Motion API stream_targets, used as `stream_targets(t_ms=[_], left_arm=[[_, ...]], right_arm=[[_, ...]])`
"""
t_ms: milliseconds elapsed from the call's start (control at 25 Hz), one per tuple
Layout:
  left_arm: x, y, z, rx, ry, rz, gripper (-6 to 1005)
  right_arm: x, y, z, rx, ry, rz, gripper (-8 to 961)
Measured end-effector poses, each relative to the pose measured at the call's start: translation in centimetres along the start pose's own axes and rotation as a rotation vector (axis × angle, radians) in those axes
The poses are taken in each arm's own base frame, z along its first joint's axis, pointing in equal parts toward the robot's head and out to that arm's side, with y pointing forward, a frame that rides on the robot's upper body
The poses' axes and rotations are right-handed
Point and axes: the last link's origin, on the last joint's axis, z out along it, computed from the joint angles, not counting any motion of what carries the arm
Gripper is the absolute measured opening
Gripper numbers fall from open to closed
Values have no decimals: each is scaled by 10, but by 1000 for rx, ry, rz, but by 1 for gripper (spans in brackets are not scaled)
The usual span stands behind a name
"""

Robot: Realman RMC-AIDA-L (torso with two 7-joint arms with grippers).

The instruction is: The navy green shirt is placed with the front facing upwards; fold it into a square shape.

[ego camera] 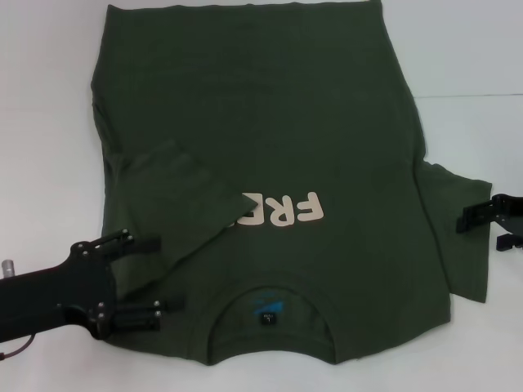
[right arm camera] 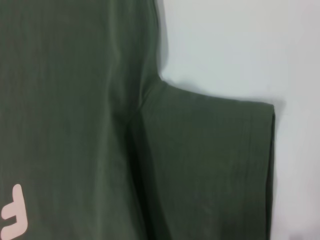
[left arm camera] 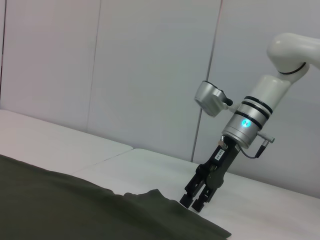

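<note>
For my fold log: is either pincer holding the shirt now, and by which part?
No. The left pincer hovers open above the folded left sleeve; the right pincer hovers by the shirt's right sleeve edge, holding nothing.

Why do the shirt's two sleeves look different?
The left sleeve is folded in over the chest, covering part of the FREE! print; the right sleeve lies spread out flat on the table. Both are the same dark green.
</note>
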Motion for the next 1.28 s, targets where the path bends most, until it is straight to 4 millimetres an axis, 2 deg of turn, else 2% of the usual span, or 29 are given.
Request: stream_targets(t_ms=[1280], left_arm=[[-1, -2, 5, 2, -1, -9, 937]], right_arm=[[0, 1, 6, -17, -6, -4, 752]])
